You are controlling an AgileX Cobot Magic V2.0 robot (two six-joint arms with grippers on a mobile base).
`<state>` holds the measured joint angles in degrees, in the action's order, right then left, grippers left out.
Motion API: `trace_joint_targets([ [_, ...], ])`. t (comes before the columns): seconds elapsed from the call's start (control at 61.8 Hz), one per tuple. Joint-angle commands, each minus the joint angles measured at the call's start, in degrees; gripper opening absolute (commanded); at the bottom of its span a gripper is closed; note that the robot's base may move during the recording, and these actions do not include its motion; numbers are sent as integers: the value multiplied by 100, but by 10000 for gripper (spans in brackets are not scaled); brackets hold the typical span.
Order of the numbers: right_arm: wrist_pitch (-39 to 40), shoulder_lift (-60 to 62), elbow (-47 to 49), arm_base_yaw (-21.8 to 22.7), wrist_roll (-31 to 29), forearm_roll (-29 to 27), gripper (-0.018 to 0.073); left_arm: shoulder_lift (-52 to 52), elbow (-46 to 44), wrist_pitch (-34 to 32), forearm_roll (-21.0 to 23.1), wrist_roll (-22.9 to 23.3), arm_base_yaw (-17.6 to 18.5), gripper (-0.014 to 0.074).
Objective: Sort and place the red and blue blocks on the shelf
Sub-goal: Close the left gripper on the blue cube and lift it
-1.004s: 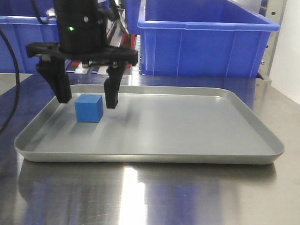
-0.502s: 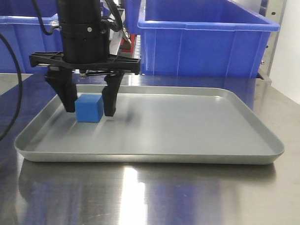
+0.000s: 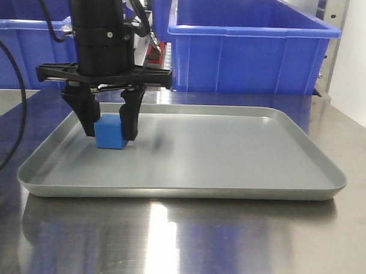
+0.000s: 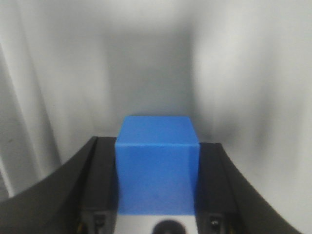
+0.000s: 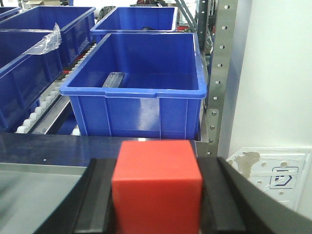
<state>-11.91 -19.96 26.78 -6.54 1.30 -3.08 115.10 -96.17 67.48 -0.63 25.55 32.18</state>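
A: Front view. Left gripper [image 3: 110, 133] reaches down into the grey tray [image 3: 230, 157]. How are the fingers?

B: Narrowed onto the blue block [image 3: 113, 134], one finger against each side face. Block sits near the tray's left end. Whether it rests on the floor or is just clear of it, cannot tell.

A: Left wrist view?

B: Blue block [image 4: 157, 165] fills the gap. Dark fingers [image 4: 100, 180] press both flanks, no space showing. Grey tray floor [image 4: 146, 58] behind.

A: Right wrist view?

B: Right gripper [image 5: 156, 165] is clamped on the red block [image 5: 156, 183], fingers [image 5: 97, 200] tight on its sides. Beyond it, a blue bin [image 5: 141, 83] on the shelf [image 5: 222, 73].
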Motion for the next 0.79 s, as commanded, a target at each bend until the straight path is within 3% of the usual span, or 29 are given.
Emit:
trace_joint_targets([
  [0.0, 494, -24, 148, 34, -46, -5, 50, -618, -182, -60, 3, -279, -27, 125],
  [0.243, 494, -24, 148, 34, -46, -5, 50, -1418, -141, -121, 594, -1768, -349, 125],
  [0.453, 494, -24, 148, 34, -46, -5, 50, -2249, 684, -877, 1433, -3263, -851, 125],
  [0.599, 494, -24, 148, 34, -46, -5, 50, -2966, 1755, -2065, 1572, -3492, -1207, 125],
  [0.777, 494, -24, 148, 34, -46, -5, 50, -4169, 3400, -4299, 1572, -3492, -1534, 125],
])
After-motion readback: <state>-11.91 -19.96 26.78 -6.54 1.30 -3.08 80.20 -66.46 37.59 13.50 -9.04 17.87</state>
